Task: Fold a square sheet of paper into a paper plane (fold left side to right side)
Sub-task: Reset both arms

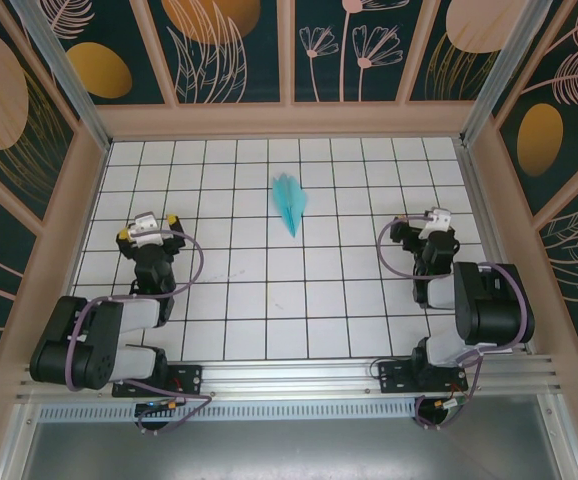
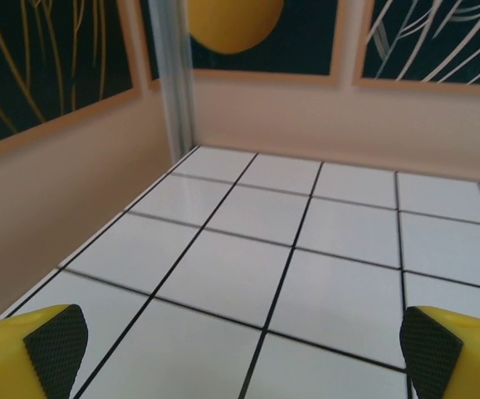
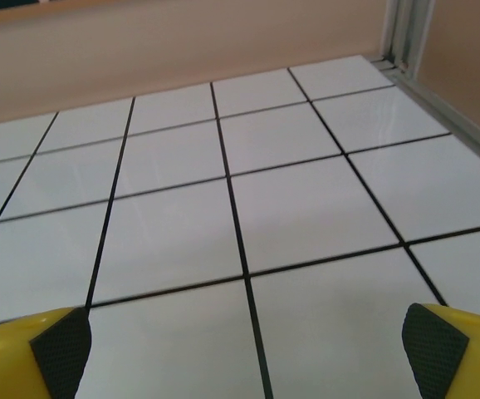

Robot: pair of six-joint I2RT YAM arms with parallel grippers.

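Note:
A slim, pointed, light-turquoise paper plane [image 1: 289, 202] with ridged creases lies flat on the white grid table [image 1: 269, 300], far centre, its tip toward the near side. My left gripper [image 1: 150, 229] rests well to its left, open, nothing between its yellow fingertips [image 2: 53, 349]. Over on the other side my right gripper [image 1: 431, 222] is open too, with bare tiles between its fingertips [image 3: 61, 345]. Neither touches the paper.
Tan walls [image 1: 289, 120] with dark floral panels enclose the table on three sides. A metal post [image 2: 173, 83] stands in the far left corner. The arm bases sit on an aluminium rail [image 1: 289, 375] at the near edge.

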